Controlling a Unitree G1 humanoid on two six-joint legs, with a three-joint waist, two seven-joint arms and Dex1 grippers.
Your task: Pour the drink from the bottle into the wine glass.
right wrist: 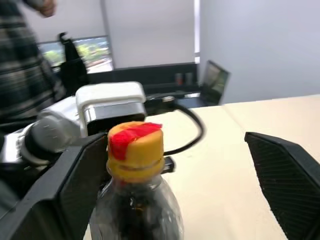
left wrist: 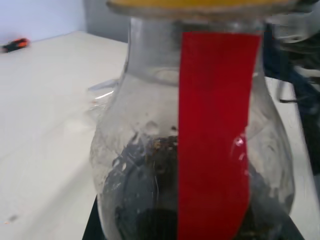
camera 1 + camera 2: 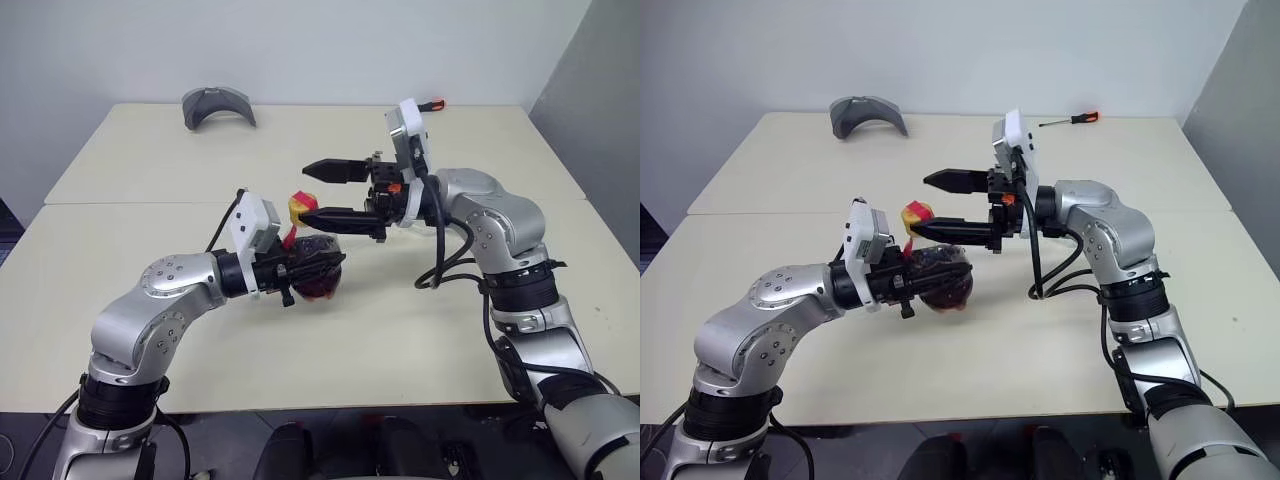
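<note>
Bottle [image 3: 318,268] held clear of the table [image 3: 150,230] near its middle, in the left gripper [image 3: 305,272], whose fingers are clamped tight around the rounded body. Dark drink pooled in the lower belly. Red strip runs up the neck; yellow cap [image 3: 299,208] on, with a red patch on top. Long axis near upright, cap leaning slightly toward the robot's left.

Right gripper [image 3: 322,192] reaches in from the right, pointing leftward and about level, jaws spread wide and holding nothing. The cap sits just off its fingertips, roughly between the two fingers in the right wrist view, no contact visible.

Judgement: cap removal is the step in hand, and the right arm is the one placed for it. The move turns on lining the open jaws across the cap, square to the bottle's axis.

A grey curved object [image 3: 218,105] and a screwdriver [image 3: 1072,118] lie at the far edge.
</note>
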